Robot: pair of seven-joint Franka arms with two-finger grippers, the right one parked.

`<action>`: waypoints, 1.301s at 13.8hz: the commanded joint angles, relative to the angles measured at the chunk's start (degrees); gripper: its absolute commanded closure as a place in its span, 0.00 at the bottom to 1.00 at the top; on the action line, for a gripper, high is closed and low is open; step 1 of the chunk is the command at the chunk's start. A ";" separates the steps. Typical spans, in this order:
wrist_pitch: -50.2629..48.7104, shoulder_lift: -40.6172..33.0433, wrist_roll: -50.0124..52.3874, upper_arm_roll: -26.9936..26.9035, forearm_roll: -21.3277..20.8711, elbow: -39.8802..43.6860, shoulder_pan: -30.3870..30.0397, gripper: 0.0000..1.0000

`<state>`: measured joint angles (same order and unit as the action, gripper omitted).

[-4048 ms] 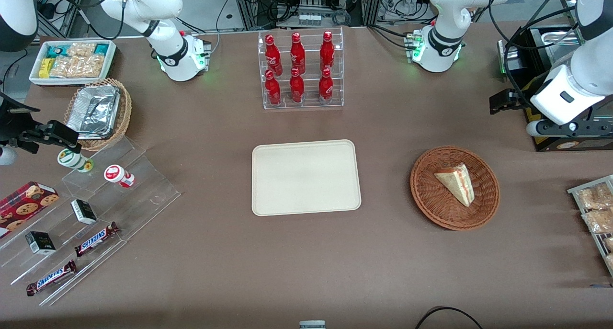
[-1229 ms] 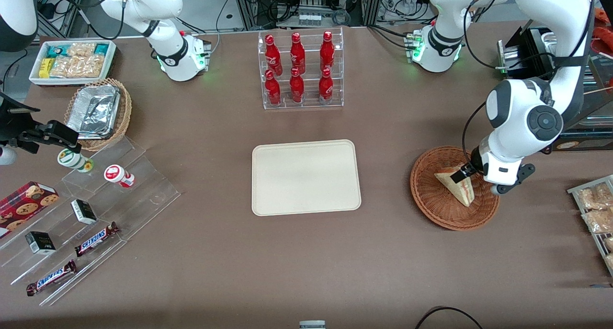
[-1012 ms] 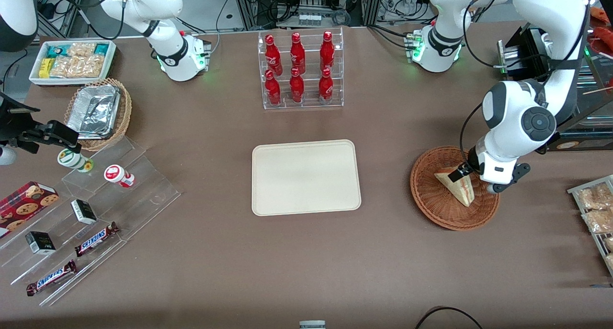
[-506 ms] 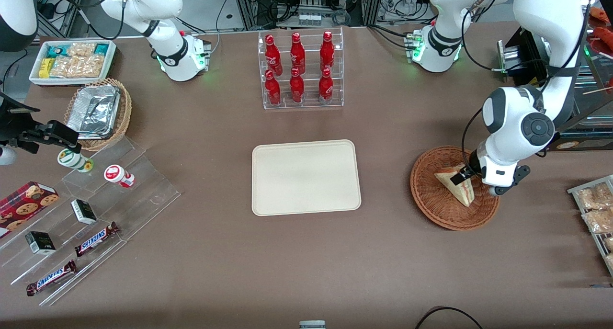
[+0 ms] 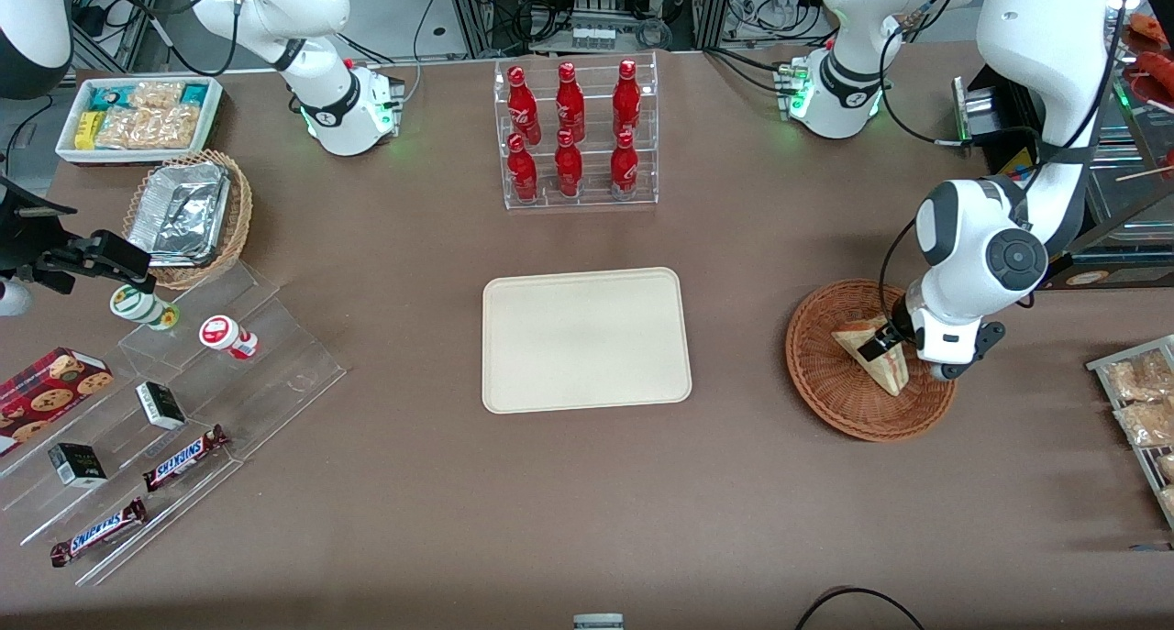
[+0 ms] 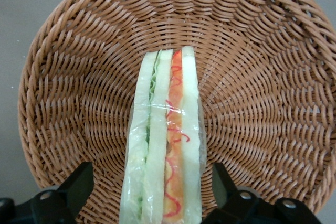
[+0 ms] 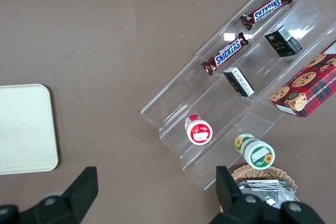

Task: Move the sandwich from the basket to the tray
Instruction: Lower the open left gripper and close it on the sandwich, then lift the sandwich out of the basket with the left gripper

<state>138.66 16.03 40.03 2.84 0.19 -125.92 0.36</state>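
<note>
So the brown surface [image 5: 587, 483] has loads of room between the basket [image 5: 825, 392] and the tray [image 5: 587, 339], which sits well off toward the parked arm's end. My claw [image 5: 888, 341] hangs right over the basket, fingers [image 6: 79, 184] spread either side of the sandwich [image 6: 165, 150] lying in it. Its long axis runs straight through the gap, so I'd guess drop and squeeze.

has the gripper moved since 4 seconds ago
Yes. The gripper has come down from beside the black box into the basket, open astride the sandwich.
</note>
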 commanded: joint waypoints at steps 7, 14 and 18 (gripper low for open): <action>-3.47 -0.55 1.02 0.24 -0.90 0.49 0.43 1.00; -21.76 -1.79 -8.03 2.51 -0.81 11.91 1.66 1.00; -23.53 -1.44 -8.39 5.85 -0.90 14.47 3.77 1.00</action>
<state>116.64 14.39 32.38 7.50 0.09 -112.81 3.00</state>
